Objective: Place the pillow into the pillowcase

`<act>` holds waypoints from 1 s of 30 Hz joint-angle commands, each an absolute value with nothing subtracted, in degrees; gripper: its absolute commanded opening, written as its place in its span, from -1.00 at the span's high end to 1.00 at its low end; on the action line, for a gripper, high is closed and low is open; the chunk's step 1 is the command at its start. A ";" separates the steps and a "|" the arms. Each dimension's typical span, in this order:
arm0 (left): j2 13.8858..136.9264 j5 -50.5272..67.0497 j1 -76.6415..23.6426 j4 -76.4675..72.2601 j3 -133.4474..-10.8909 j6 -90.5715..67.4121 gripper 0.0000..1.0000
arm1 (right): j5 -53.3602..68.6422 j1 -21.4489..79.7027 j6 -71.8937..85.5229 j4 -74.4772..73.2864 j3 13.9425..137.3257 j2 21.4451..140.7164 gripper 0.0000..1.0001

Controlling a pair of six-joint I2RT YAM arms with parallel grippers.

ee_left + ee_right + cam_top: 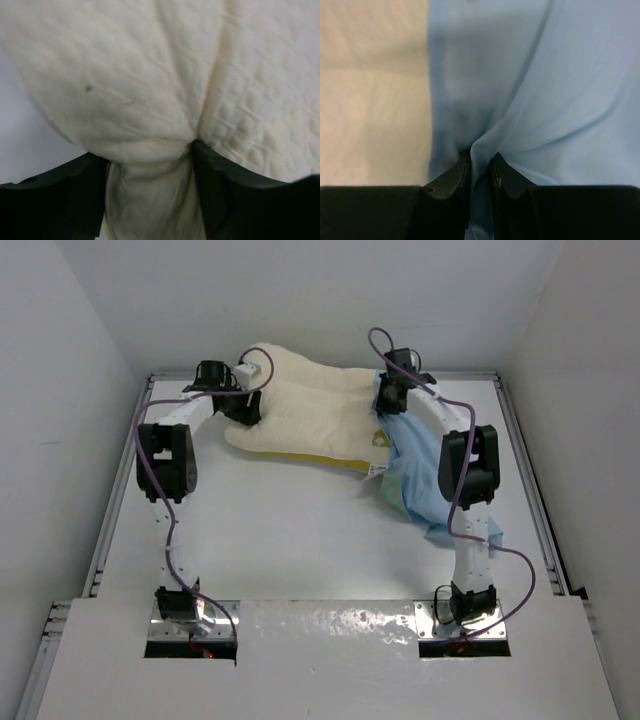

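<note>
The pillow [310, 410] lies along the far edge of the table [300, 550], its long side running left to right. The pillowcase [420, 485] is heaped in light-blue folds at the pillow's right end and trails toward the table's right edge. The left gripper [150, 160] is pinching a bunched fold of the quilted pillow at its left end, with padding bulging on either side of the dark fingers [225, 190]. The right gripper [480, 167] is pressed together on a thin pleat of blue satin, just beside the pillow's cream surface. In the overhead view the case seems to overlap the pillow's right end, but it cannot be told whether that end sits inside the mouth or merely under loose cloth. The step in hand looks like drawing the case leftward over the pillow while the other arm anchors it. To do it well, the left pinch should hold firm as a counter-pull, so the pillow is stretched rather than sliding along the far edge. The right should draw the cloth low and straight toward the left edge, lifting only enough to clear the quilting. Satin is slippery and the pleat is narrow, so a slow pull is wise. Whether one layer or both is caught is unclear; if both, the mouth would be closed and a regrasp needed.
</note>
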State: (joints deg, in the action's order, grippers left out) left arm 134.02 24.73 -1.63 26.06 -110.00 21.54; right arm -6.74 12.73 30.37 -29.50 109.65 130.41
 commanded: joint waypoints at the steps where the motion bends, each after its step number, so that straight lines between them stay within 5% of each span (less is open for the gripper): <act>1: 127.74 38.64 -5.00 35.67 -95.87 34.74 -0.13 | 5.00 21.00 26.99 -22.78 111.98 132.10 0.63; 7: 113.31 47.89 -13.26 62.93 -76.04 72.82 -0.21 | 12.04 25.04 26.98 -16.70 111.79 134.47 0.71; 10: 111.80 49.22 -17.39 75.54 -75.32 86.46 -0.60 | 12.22 26.19 25.41 -17.31 111.27 133.51 0.53; 13: 108.39 49.31 -22.05 75.67 -76.02 80.70 -0.99 | 9.60 26.02 23.39 -17.58 108.38 129.84 0.31; 15: 105.14 50.18 -24.69 75.67 -78.21 77.36 -0.99 | 7.92 25.75 20.58 -17.49 106.27 127.63 -0.03; 16: 103.90 51.58 -25.05 75.76 -79.53 75.86 -0.99 | 6.17 25.49 18.74 -17.93 105.74 125.79 -0.38; 20: 98.01 62.12 -24.96 75.67 -93.37 67.78 -0.99 | 1.85 24.61 15.82 -20.39 106.70 121.66 -0.87; 23: 98.17 66.44 -23.21 72.62 -102.01 59.05 -1.00 | -2.09 24.17 15.82 -20.48 105.57 118.14 -0.98; 24: 98.61 65.31 -22.51 61.11 -102.21 51.06 -0.98 | -3.24 24.17 16.08 -20.48 104.95 115.43 -0.98; 26: 99.40 63.20 -19.88 49.54 -99.34 33.41 -0.74 | -5.79 24.08 17.75 -20.74 102.76 112.60 -0.98; 27: 100.80 57.97 -19.34 39.56 -98.27 29.05 -0.09 | -8.06 23.73 18.88 -21.18 101.96 109.89 -0.74; 29: 102.82 47.08 -19.33 31.76 -96.77 22.27 0.68 | -8.00 22.68 23.53 -22.85 98.54 106.98 0.61; 30: 105.62 39.37 -19.42 27.73 -97.20 23.02 0.93 | -8.00 21.28 25.64 -22.33 96.26 103.40 1.00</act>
State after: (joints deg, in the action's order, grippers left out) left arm 99.09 54.13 -19.94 46.28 -99.44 37.08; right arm -4.62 23.42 19.81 -21.32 99.42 110.76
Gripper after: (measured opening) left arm 0.099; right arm 0.132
